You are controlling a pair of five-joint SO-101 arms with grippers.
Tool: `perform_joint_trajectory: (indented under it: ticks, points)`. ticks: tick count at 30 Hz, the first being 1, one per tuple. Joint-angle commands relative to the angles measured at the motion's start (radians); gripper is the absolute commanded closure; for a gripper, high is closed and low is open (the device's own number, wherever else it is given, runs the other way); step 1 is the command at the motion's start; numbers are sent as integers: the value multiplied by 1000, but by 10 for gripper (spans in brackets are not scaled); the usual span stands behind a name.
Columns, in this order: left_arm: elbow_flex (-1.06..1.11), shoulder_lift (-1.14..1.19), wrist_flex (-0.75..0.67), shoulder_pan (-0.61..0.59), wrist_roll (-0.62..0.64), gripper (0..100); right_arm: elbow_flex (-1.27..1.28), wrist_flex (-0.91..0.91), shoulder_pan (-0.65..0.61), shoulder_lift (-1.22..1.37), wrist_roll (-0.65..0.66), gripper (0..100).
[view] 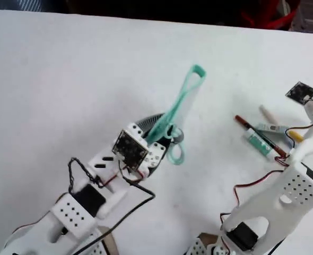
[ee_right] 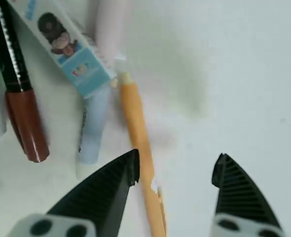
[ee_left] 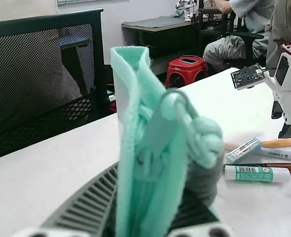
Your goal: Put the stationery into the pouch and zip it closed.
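My left gripper [view: 157,139] is shut on the lower end of a mint green pouch [view: 181,102], holding it on edge above the table. In the left wrist view the pouch [ee_left: 135,123] stands upright with its zip pull [ee_left: 163,123] hanging at the side. The stationery lies in a loose group at the right: a brown pen [ee_right: 17,98], an eraser in a blue sleeve [ee_right: 61,47], a pale blue pen [ee_right: 92,129], an orange pencil [ee_right: 138,148] and a glue stick [ee_left: 256,173]. My right gripper [ee_right: 177,165] hovers open just over the pencil, which lies close to one finger [ee_right: 106,187].
The white table [view: 66,79] has free room to the left and behind the pouch. The right arm [view: 284,196] rises from the front right edge. A black mesh chair [ee_left: 42,74] and a red stool [ee_left: 187,66] stand beyond the table.
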Motion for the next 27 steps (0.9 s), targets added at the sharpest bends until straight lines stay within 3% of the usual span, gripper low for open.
perform_joint_trajectory:
  ticks: [1, 9, 17, 19, 22, 27]
  points:
    - [5, 13, 21, 5, -6, 976, -83, 58, 2, 2, 74, 812]
    - [5, 13, 21, 5, -14, 976, -100, 136, -15, 13, 91, 828]
    - [9, 13, 21, 5, -14, 976, -109, 41, -21, 139, 91, 830]
    - [9, 13, 21, 5, -14, 976, -109, 38, -21, 154, 89, 861]
    - [9, 13, 21, 5, -14, 976, -109, 4, -21, 159, 81, 993]
    - [9, 13, 21, 5, -15, 976, -127, -4, -4, 117, 61, 979]
